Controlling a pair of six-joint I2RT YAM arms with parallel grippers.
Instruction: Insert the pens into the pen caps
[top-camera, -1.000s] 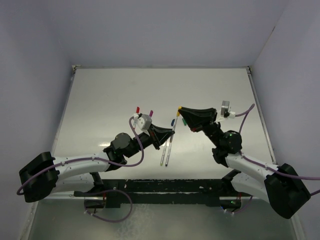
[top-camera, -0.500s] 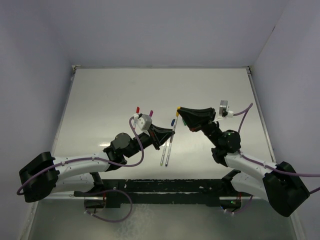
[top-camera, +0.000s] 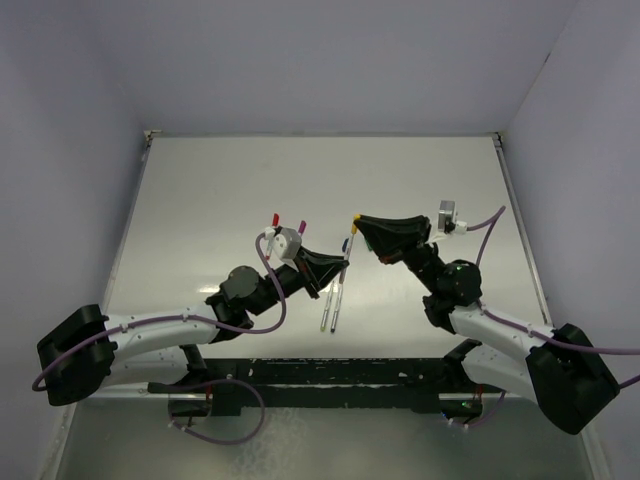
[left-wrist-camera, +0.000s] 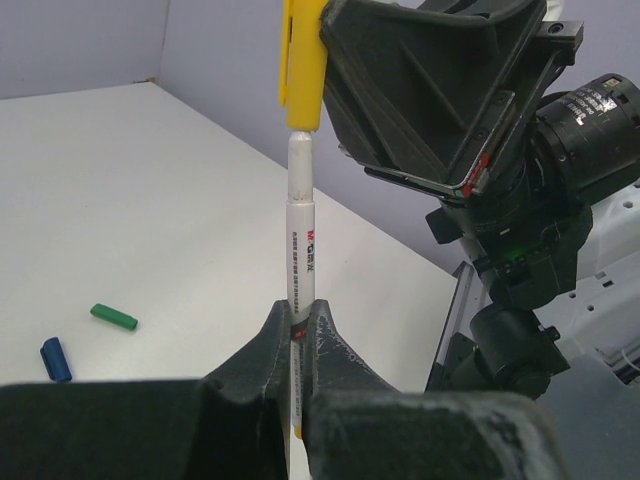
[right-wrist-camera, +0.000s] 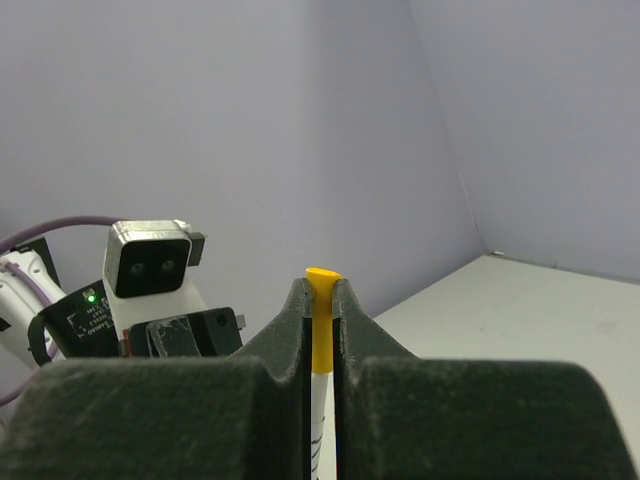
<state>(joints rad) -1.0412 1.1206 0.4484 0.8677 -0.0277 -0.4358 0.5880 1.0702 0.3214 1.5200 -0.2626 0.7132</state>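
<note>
My left gripper (left-wrist-camera: 300, 318) is shut on a white pen (left-wrist-camera: 302, 240) and holds it upright above the table. My right gripper (right-wrist-camera: 320, 292) is shut on the yellow cap (right-wrist-camera: 320, 330), which sits over the pen's tip (left-wrist-camera: 302, 65). In the top view the two grippers meet at the table's middle, left (top-camera: 340, 266) and right (top-camera: 360, 222). Two more pens (top-camera: 331, 305) lie on the table below them. A blue cap (left-wrist-camera: 55, 358) and a green cap (left-wrist-camera: 113, 316) lie on the table. A red cap (top-camera: 275, 217) and a purple cap (top-camera: 301, 224) stand behind the left wrist.
The white table (top-camera: 200, 200) has raised edges and purple walls on three sides. The right arm's wrist and base (left-wrist-camera: 540, 220) fill the right of the left wrist view. The left wrist camera (right-wrist-camera: 150, 262) shows close by in the right wrist view.
The right gripper has barely moved and still holds the yellow cap. The left arm has barely moved.
</note>
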